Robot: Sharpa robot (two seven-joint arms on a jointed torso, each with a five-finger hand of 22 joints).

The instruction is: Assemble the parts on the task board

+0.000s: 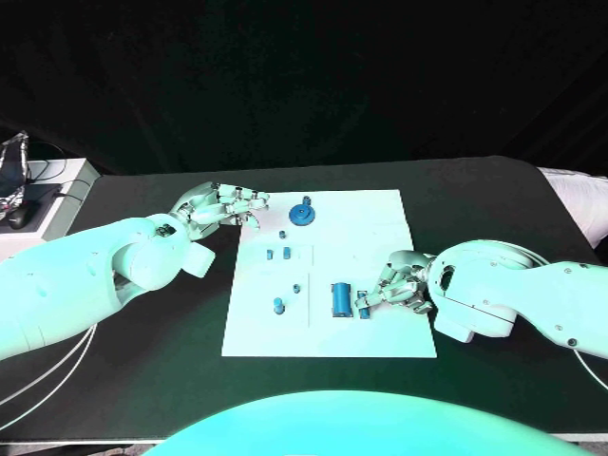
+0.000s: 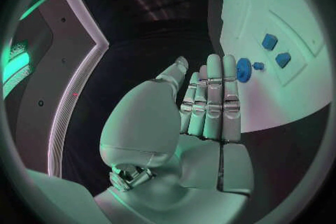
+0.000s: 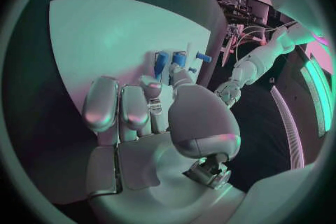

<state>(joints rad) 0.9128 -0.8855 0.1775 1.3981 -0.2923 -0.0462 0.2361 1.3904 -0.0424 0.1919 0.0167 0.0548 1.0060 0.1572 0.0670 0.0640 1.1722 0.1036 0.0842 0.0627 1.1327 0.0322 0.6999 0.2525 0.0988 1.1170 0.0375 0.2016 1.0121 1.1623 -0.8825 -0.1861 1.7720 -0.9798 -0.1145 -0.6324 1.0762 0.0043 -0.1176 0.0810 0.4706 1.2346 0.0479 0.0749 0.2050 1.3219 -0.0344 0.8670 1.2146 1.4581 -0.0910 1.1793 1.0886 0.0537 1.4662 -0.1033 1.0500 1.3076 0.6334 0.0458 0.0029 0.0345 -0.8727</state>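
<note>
Right hand (image 1: 397, 283) is at a small blue part (image 1: 366, 309) w/ fingers open, just beside the blue cylinder (image 1: 341, 298) on the task board (image 1: 387, 214). Farther off, gear (image 1: 303, 214) and small parts are lying loose; most assembly left. Left hand (image 1: 226, 205) is hovering w/ fingers together, holding nothing.

Head view: high, looking down on the bench (image 1: 496, 190) and task board (image 1: 372, 228). Wrist views: close behind each hand's fingers, facing the board. Shared by all three: the task board.
</note>
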